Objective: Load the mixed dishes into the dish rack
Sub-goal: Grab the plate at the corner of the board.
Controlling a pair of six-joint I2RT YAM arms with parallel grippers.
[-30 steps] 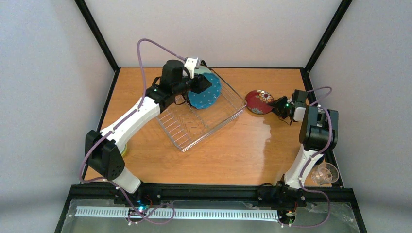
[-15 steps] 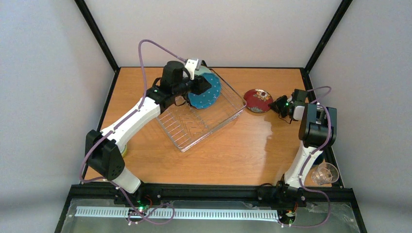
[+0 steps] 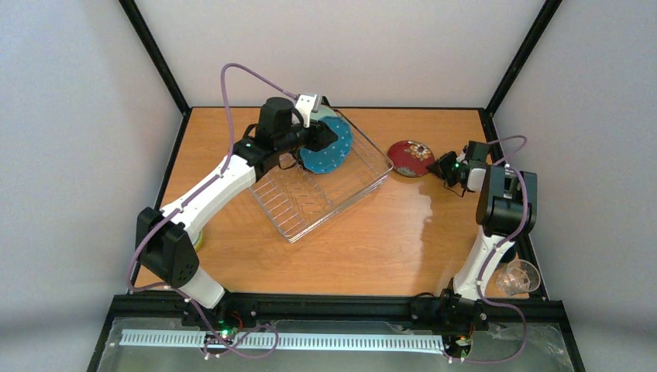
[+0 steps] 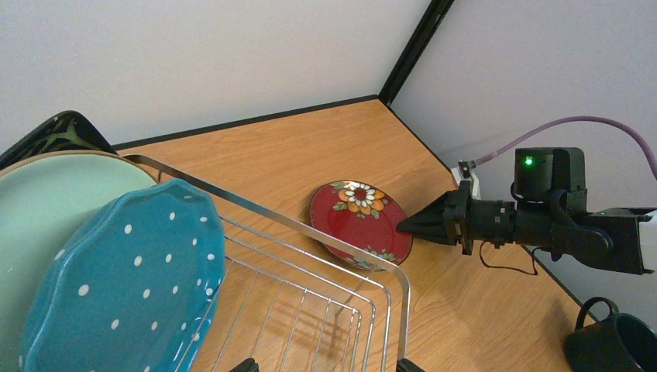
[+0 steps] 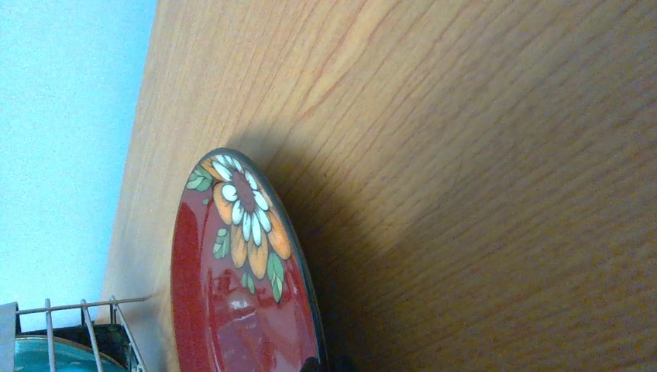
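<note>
Right tool (image 4: 403, 225) clamps the small red floral plate (image 4: 352, 225) by its rim, mid-frame.
Left tool (image 4: 325, 366) (jaws spread) hangs over the dish rack (image 4: 310, 230).

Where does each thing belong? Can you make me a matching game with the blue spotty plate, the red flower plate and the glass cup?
Things:
1. blue dotted plate
2. small red floral plate
3. clear glass cup

Places:
A. at the tip of the right tool
B. at the near right corner of the table
C. standing up in the dish rack

Pairs: 1-C, 2-A, 3-B
</note>
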